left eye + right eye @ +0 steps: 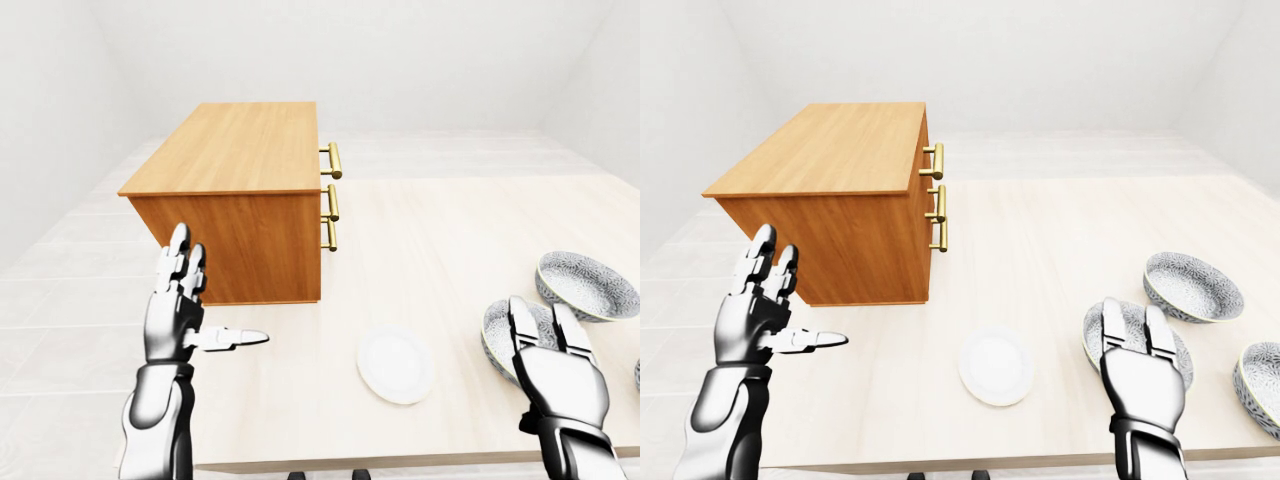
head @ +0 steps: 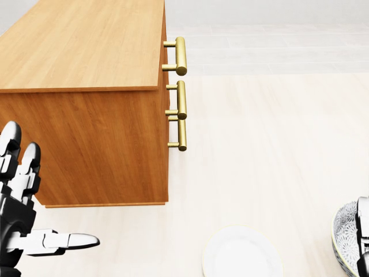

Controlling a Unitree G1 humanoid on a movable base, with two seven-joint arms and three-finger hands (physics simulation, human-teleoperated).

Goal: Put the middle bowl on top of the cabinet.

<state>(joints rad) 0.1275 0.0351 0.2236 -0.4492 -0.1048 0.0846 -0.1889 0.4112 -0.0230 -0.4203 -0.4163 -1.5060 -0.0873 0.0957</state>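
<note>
Right hand (image 1: 1145, 385), fingers wide and empty, hung over the leftmost patterned bowl (image 1: 1092, 338); it risked grabbing the wrong bowl.

The cabinet (image 1: 830, 150) is orange-brown wood grain with brass handles (image 1: 937, 205); the worktop (image 1: 1060, 240) is pale cream. The plate (image 1: 996, 365) is plain white, the bowls (image 1: 1192, 285) carry a fine grey-and-white pattern, and the left robot hand (image 1: 755, 315) and right robot hand (image 1: 1145, 375) are silver with black joints.

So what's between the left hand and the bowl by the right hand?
Only a white plate lies between the left hand and that bowl; the rest is bare tabletop. The right-eye view shows it best.
</note>
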